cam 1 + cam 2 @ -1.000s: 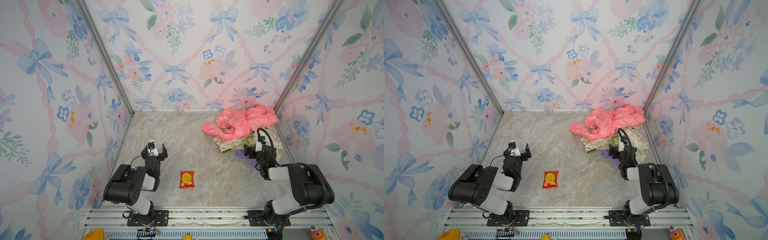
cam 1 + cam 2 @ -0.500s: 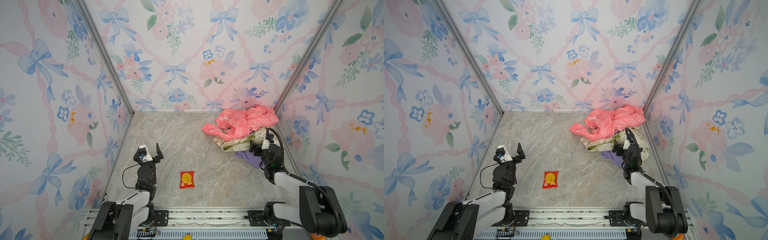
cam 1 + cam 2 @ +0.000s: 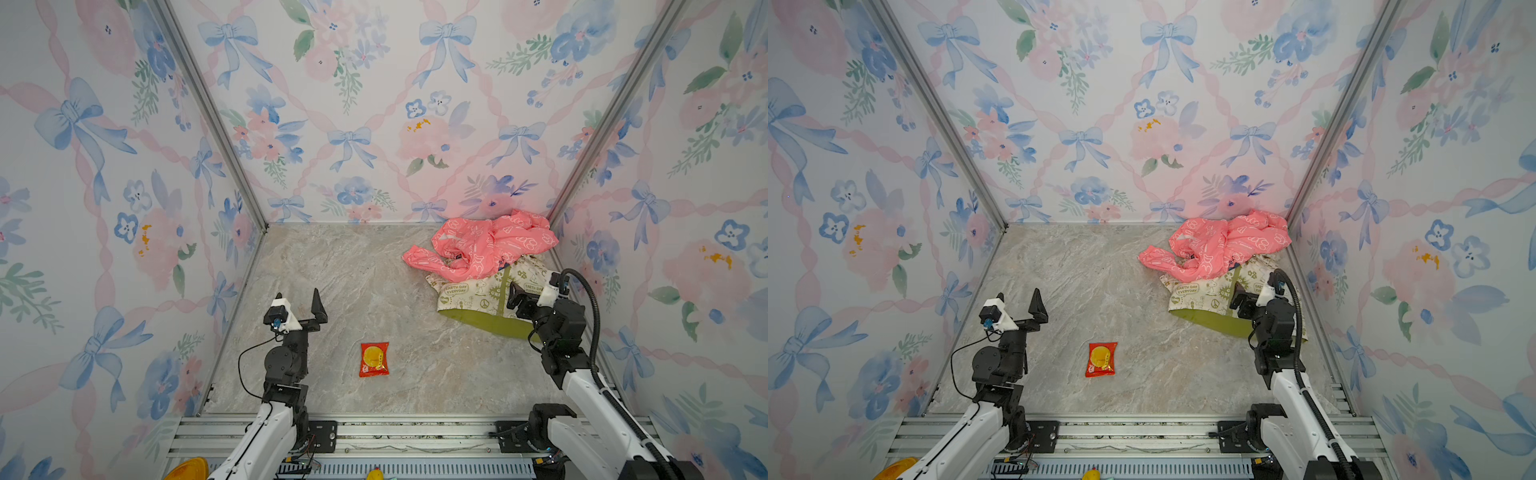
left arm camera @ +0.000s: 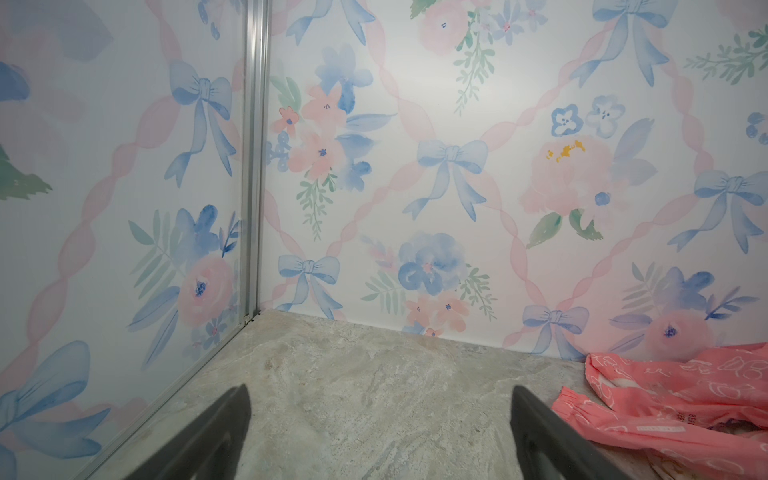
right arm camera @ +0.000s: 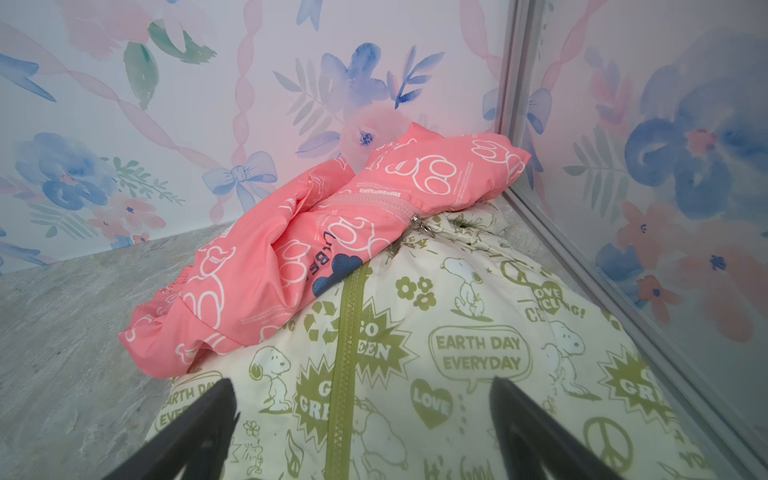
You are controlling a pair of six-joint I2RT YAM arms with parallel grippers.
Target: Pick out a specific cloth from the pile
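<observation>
Can't see lavender cloth, probably buried in pile [image 3: 498, 270] under cream Snoopy jacket [image 5: 457, 332], far right corner. Should handle soft, light, limp; pinch any exposed fold. Hovering over pile with right gripper [image 5: 361, 382] gaping, empty; left gripper [image 4: 380, 390] likewise gaping, empty, well apart

Marbled grey floor [image 3: 332, 270]: red snack packet [image 3: 374, 359] near front centre; pile [image 3: 486, 266] in far right corner.

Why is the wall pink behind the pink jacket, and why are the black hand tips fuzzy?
Right wrist view: the coral-pink garment bounces its colour onto the wall behind; both top views show that blush. Both wrist views: the right hand and left hand sit close to the lens, so their edges go soft.
</observation>
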